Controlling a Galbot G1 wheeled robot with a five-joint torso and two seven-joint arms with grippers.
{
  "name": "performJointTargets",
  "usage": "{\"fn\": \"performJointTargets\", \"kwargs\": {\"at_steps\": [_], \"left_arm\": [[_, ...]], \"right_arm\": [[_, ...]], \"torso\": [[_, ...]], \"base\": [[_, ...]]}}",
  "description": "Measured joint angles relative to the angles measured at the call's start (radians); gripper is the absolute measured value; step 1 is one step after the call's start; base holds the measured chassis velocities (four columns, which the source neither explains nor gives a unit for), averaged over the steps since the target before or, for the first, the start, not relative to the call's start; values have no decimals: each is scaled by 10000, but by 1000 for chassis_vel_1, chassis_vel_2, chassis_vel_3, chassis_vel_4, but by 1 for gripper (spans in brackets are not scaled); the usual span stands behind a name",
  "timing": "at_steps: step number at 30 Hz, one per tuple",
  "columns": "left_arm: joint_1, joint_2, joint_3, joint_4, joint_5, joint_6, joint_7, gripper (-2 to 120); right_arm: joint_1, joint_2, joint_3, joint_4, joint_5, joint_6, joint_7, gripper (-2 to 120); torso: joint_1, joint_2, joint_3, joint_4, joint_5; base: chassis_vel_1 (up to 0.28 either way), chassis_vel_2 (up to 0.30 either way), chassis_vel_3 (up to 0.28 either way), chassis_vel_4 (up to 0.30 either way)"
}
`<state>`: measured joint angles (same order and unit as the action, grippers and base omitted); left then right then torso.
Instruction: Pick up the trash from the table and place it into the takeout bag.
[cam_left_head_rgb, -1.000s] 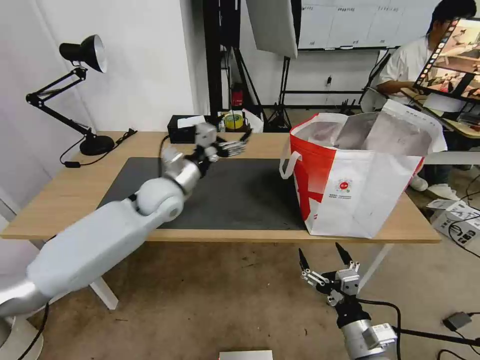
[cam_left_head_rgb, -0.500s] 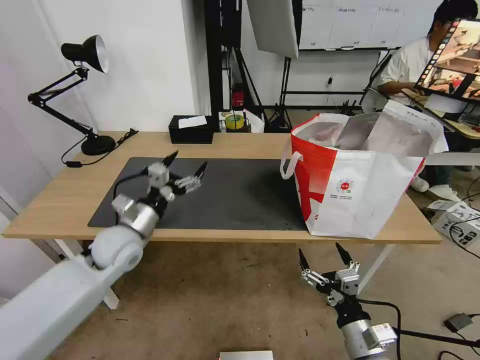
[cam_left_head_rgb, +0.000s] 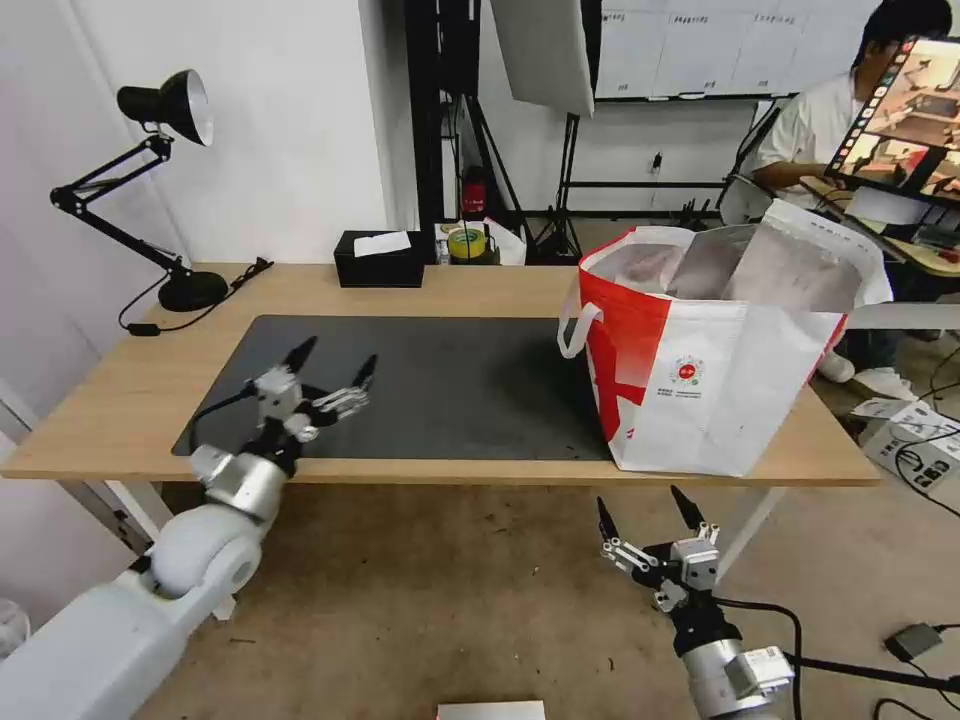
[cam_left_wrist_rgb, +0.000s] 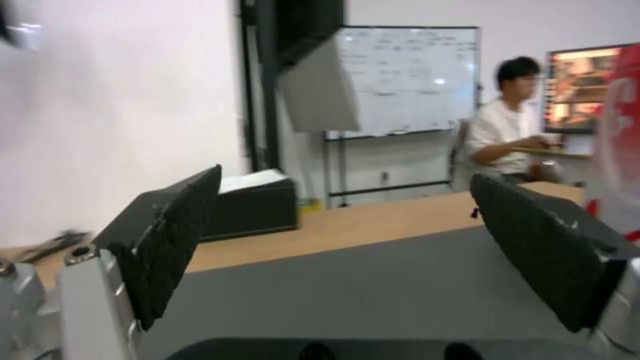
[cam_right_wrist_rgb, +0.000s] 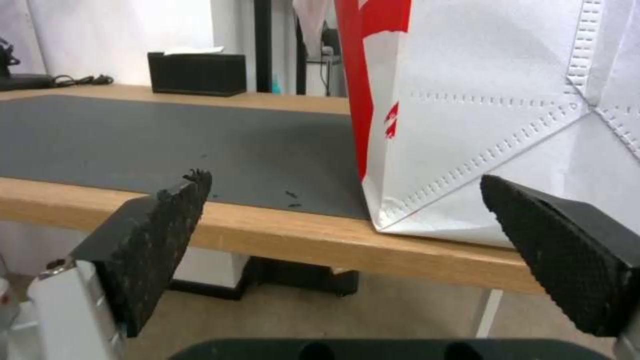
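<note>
**Bench, takeout bag, two end effectors – empty-handed**

Bench (cam_left_head_rgb: 480, 285): long light-wood top on white legs, bearing a large dark grey mat (cam_left_head_rgb: 470, 385) over its middle.

Takeout bag (cam_left_head_rgb: 715, 365): boxy white-and-red tote, upright on the bench's right end, mouth open, foil lining showing, its near corner resting at the mat's right edge.

Left end effector (cam_left_head_rgb: 330, 368): over the mat's near-left corner, fingers spread wide, holding nothing – the left wrist view looks between them across the mat toward the black tissue box (cam_left_wrist_rgb: 257, 205).

Right end effector (cam_left_head_rgb: 645, 512): below the bench's front edge, under the bag, fingers spread apart, empty.

Desk lamp (cam_left_head_rgb: 165, 110): black, at the far-left corner.

Black tissue box: far edge, behind the mat
</note>
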<state>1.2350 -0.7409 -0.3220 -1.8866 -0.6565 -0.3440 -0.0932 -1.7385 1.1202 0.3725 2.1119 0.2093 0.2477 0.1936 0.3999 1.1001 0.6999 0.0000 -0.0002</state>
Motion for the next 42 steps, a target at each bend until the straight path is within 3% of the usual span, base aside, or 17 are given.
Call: {"fn": "performJointTargets", "kwargs": {"at_steps": [4,11,29,42], "left_arm": [[1662,-529,-1429,34,513,-399,171,100],[2968,-1088,-2451,114,659,-490,305,100],[4700,-2168,-3073,175,654,-534,537,100],[5068,-2321,-3256,108,637,-581,563,100]], "right_arm": [[0,0,0,0,0,0,0,100],[0,0,0,0,0,0,1,100],[1,0,0,0,0,0,1,100],[1,0,1,0,0,1,1,100]], "torso": [[0,0,0,-1,2],[0,0,0,-1,3],[0,-1,1,-1,3],[0,-2,1,-1,3]], "base": [[0,0,0,0],[0,0,0,0],[0,0,0,0],[0,0,0,0]]}}
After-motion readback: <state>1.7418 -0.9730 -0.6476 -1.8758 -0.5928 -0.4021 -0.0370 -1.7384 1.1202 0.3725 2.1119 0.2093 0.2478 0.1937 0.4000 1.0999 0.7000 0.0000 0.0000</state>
